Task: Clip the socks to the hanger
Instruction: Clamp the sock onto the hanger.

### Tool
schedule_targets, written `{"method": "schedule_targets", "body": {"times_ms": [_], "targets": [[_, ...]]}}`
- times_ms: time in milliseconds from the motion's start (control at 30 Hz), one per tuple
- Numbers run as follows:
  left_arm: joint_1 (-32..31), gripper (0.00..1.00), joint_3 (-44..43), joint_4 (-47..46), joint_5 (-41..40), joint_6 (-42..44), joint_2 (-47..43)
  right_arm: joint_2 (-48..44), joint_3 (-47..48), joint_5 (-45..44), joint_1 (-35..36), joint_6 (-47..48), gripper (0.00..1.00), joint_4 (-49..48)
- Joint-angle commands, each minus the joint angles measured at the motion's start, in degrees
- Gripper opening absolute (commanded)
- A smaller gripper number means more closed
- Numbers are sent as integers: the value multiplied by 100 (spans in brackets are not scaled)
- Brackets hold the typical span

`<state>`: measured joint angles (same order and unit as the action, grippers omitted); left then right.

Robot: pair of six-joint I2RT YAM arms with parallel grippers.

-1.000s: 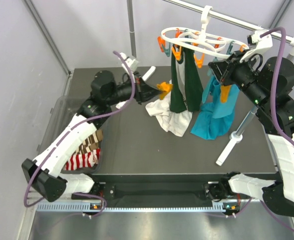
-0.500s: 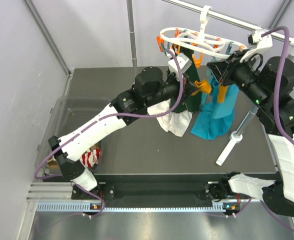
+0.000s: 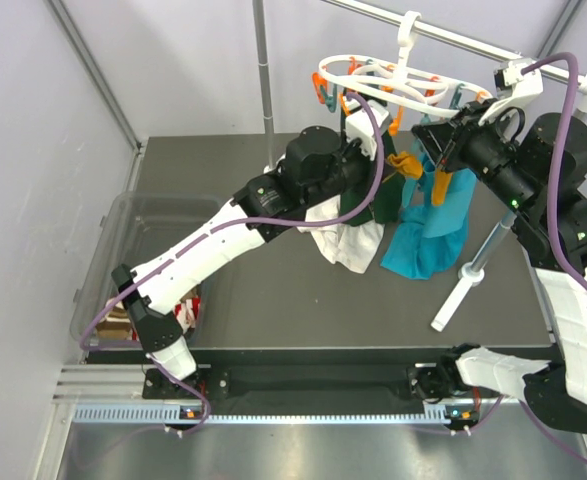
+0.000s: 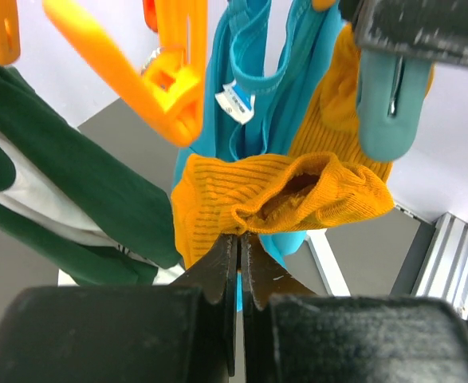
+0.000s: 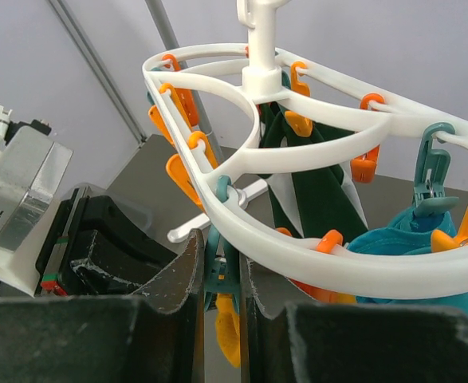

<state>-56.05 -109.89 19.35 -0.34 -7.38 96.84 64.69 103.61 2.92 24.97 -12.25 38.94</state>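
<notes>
Left gripper [image 4: 237, 239]: pressed shut on the mustard sock [image 4: 281, 199], shifted sideways toward the teal garment within the last second.
Right gripper [image 5: 220, 257]: pinching a teal clip [image 5: 218, 279] on the ring.
Meaning: the sock hangs just beside that clip and looks ready for feeding in.

Left arm [image 3: 223, 235] outstretched, right arm [image 3: 563, 200] raised, left fingers [image 4: 218, 271] and right fingers [image 5: 178, 275] pinched tight

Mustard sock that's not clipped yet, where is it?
Top view, upper right: the mustard sock is pinched in the left gripper under the hanger, beside the teal garment.
</notes>
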Motion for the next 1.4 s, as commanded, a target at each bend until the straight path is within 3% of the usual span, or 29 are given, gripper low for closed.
{"method": "schedule_targets", "body": {"times_ms": [0, 1367], "targets": [[-29, 0, -358, -125, -72, 26, -7, -70, 27, 473, 34, -49, 0, 140], [-116, 0, -850, -485, 157, -458, 28, -228, -183, 543, 34, -128, 0, 9]]}}
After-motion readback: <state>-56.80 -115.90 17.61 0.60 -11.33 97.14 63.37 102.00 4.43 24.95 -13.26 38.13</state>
